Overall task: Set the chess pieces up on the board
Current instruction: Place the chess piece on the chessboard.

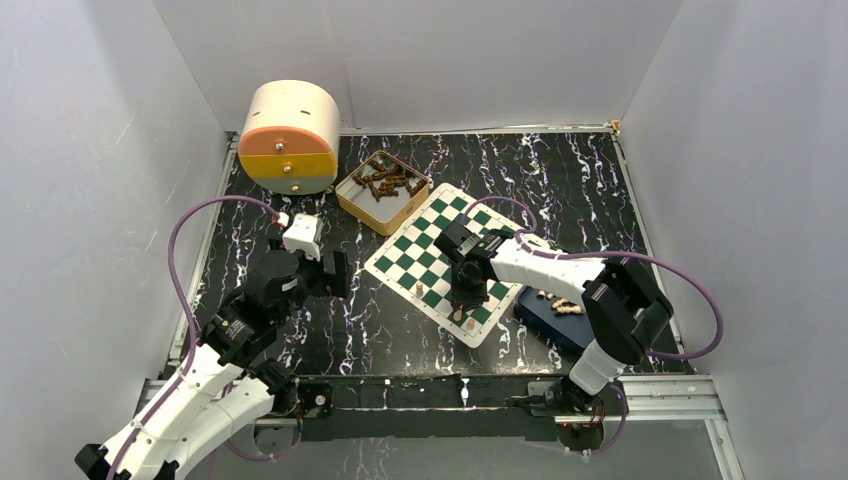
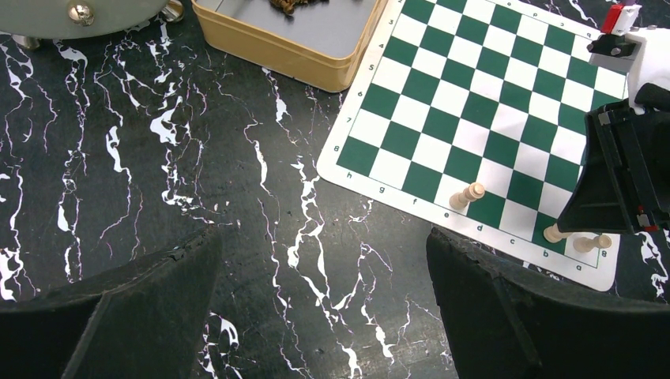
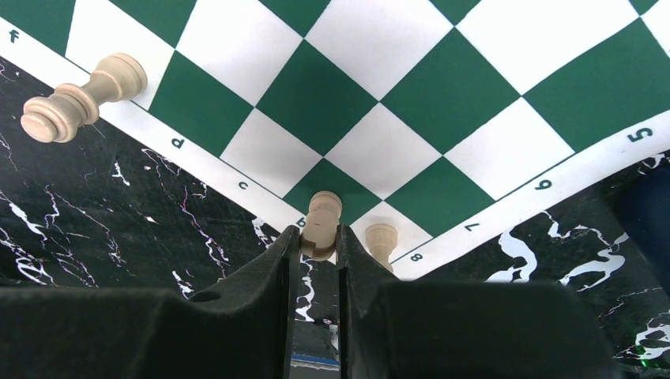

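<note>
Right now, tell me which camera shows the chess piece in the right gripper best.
Right wrist view: the chess piece shows close and clear, pinched in the right gripper by a corner of the board. Left wrist shows only its end poking past the gripper; top external shows it small at the gripper's fingertips.

Top cam looks down from high behind over the whole black marbled table (image 1: 560, 190). Both wrist cams sit low and close, sharing the green-and-white checkered mat (image 2: 490, 103)'s near corner.

Gripped end of the chess piece (image 3: 323, 217) hidden between the right jaws
</note>
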`<state>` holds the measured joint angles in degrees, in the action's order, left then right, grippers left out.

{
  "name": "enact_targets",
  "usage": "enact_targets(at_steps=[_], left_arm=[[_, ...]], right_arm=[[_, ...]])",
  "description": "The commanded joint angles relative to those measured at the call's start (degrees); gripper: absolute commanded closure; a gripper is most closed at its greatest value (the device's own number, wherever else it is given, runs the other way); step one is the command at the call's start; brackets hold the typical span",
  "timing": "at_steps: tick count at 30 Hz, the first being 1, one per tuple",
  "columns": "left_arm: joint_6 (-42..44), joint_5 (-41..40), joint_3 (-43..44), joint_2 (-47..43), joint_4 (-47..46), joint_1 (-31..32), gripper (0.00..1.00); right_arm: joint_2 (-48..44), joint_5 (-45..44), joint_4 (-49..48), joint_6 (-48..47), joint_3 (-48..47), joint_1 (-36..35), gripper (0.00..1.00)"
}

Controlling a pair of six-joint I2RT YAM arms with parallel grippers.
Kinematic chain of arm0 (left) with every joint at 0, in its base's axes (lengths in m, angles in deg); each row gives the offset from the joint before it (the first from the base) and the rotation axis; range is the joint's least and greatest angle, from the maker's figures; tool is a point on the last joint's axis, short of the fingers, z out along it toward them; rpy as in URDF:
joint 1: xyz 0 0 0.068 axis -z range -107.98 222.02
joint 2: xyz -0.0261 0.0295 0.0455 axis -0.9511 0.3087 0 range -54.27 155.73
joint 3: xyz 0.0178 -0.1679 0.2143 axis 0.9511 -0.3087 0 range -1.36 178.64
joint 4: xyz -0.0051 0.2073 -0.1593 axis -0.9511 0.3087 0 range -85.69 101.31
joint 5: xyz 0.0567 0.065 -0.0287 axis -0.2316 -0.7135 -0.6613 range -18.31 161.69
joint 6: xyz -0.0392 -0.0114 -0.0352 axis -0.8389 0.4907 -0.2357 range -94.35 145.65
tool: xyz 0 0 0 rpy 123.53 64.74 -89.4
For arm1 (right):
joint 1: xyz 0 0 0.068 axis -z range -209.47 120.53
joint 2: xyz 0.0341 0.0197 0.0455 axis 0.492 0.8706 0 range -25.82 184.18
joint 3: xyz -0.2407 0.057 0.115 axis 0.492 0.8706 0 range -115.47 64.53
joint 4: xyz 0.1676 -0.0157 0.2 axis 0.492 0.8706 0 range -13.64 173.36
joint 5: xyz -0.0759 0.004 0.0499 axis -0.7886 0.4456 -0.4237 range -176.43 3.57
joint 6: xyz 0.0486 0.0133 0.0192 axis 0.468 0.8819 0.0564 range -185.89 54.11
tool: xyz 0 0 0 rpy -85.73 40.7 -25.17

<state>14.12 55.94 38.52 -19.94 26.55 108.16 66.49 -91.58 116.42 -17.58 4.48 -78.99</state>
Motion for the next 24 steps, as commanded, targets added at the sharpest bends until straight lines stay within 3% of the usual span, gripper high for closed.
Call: enact_targets(at_steps=[1,14,24], left_arm=[[0.5,-1.1,-0.2,-0.6,-1.7,0.2,0.03],[0.5,-1.1,-0.3,-0.5,-1.6,0.2,0.03],[0.5,-1.0,-0.2,-0.5,-1.7,0.2,0.03]], right_arm=[[0.3,-0.5,-0.4,1.0,0.3,-0.2,0.72],[0.3,-0.5,0.7,1.0,-1.6,-0.2,0.56],[-3.0,-4.1,5.5,0.2,-6.1,-0.1,0.51]])
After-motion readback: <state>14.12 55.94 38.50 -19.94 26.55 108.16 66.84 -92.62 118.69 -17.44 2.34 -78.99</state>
